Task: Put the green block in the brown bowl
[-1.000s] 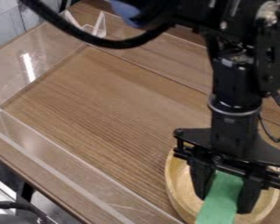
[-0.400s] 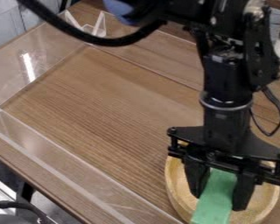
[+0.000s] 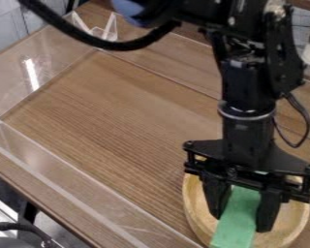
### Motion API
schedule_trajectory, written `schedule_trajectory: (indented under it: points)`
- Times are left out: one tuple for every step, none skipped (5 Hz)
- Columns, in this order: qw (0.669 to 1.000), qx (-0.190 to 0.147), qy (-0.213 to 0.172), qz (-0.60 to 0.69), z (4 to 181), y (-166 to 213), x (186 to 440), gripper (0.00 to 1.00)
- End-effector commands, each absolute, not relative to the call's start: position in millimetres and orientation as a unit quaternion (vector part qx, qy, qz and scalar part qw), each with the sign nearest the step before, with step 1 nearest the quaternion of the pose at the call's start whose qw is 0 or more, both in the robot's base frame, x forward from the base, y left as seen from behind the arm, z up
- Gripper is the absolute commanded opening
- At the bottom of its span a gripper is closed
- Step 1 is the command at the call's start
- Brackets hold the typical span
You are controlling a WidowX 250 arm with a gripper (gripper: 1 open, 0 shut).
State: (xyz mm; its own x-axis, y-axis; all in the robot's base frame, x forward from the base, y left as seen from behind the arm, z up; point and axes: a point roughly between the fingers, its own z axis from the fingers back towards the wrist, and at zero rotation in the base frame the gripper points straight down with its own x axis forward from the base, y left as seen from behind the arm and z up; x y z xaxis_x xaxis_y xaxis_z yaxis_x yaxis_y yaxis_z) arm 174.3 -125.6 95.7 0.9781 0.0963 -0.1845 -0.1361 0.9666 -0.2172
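Note:
The brown bowl (image 3: 201,222) sits at the bottom right of the table, partly cut off by the frame edge and covered by the arm. My black gripper (image 3: 246,215) points steeply down over the bowl and is shut on the green block (image 3: 235,232). The block hangs between the two black fingers (image 3: 220,203), its lower end down inside the bowl near the bottom edge of the view. Whether the block touches the bowl's floor cannot be told.
A wood-grain tabletop (image 3: 119,126) stretches up and left of the bowl. Clear acrylic walls (image 3: 42,68) border the table at the left and back. A blue object (image 3: 132,12) shows at the top edge behind black cables.
The arm has shifted slightly left in the picture and the block sits about as low in the bowl as before. The fingers remain shut on the block.

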Motion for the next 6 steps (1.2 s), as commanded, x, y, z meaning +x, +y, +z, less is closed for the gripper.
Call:
schedule_trajectory:
  points:
    - [0.987, -0.131, 0.068, 0.061, 105.7, -126.2, 179.5, 0.00]
    - [0.986, -0.134, 0.071, 0.063, 104.2, -126.3, 180.0, 0.00]
    - [0.986, -0.138, 0.075, 0.065, 102.6, -126.5, 180.2, 0.00]
    - [0.985, -0.141, 0.078, 0.066, 100.8, -127.0, 180.3, 0.00]
    - [0.984, -0.144, 0.082, 0.068, 99.6, -127.2, 180.2, 0.00]
    - [0.983, -0.147, 0.083, 0.068, 99.7, -127.1, 180.0, 0.00]
